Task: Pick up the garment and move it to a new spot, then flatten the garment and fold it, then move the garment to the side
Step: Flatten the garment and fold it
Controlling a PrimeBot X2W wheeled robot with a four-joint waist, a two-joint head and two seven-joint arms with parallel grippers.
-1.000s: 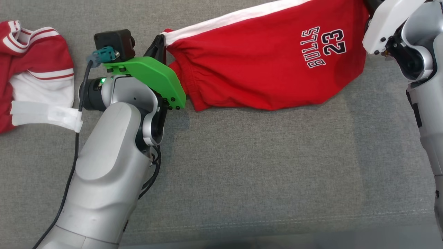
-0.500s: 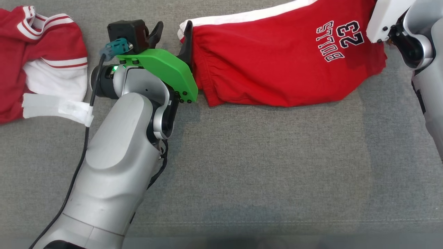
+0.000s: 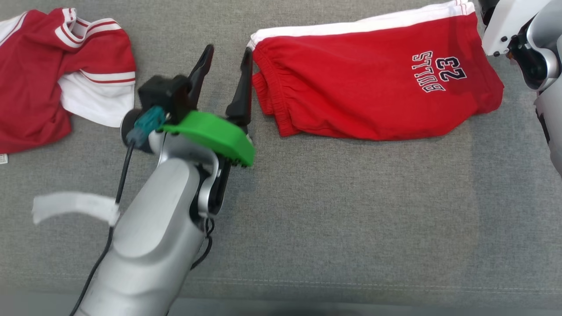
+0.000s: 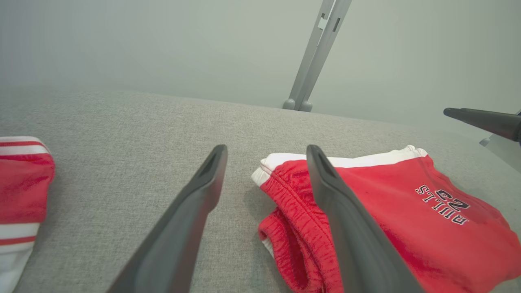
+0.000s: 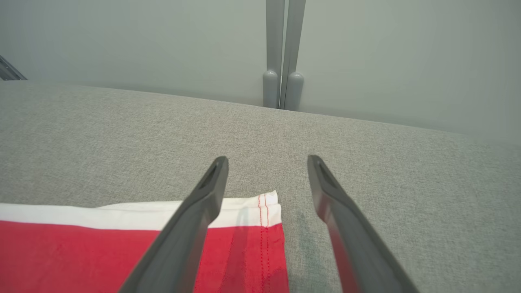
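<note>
Head view is showing the red shorts point(image 3: 369, 101) lying flat toward the grey surface's point(image 3: 351, 219) far side, their waistband edge just beside the left gripper point(image 3: 229, 48), which is hovering spread and empty. The right gripper point(image 5: 266, 158) is standing spread at the white-striped hem corner, gripping nothing. Bare surface is stretching nearward.
</note>
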